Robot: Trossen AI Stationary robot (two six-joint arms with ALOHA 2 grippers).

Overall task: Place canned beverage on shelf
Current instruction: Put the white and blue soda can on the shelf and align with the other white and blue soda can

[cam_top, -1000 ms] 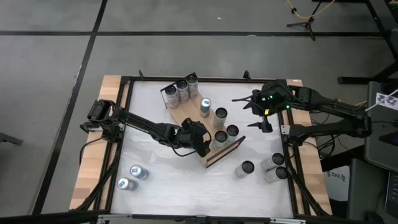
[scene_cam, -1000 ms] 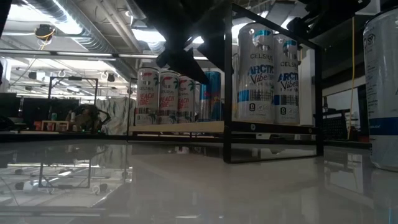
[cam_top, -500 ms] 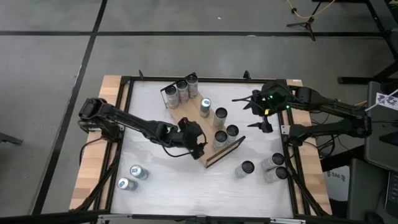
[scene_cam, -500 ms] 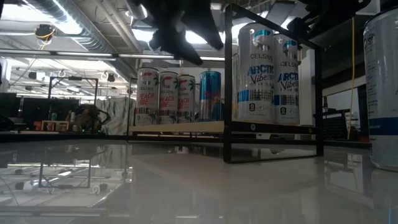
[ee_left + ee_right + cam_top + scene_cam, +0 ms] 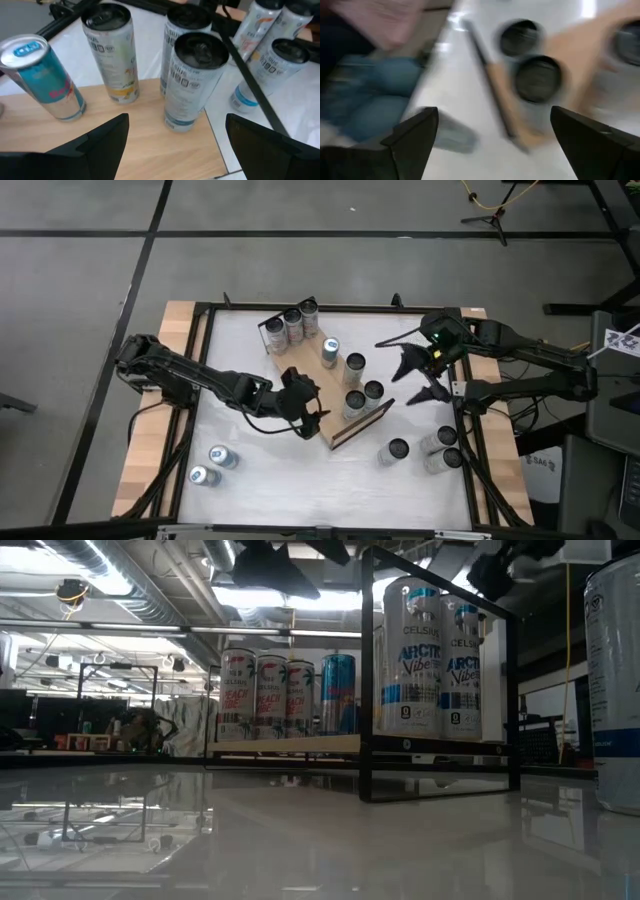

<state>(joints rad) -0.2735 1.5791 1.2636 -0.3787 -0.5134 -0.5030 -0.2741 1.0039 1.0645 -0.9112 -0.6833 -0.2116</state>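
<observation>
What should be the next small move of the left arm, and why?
Probably withdraw toward the two loose cans at the near left. The left gripper is open and empty beside the light-brown wooden shelf, where seven cans already stand. The right gripper hovers open.

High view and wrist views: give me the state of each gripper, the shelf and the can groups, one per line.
left gripper: open, empty, at the shelf's near end.
right gripper: open, empty, at the table's right side.
shelf: flat on the table, set at a slant.
cans on the shelf: seven, all upright.
cans right of the shelf: three, upright on the table.
cans at the table's front left: two, on the table, off the shelf.
</observation>
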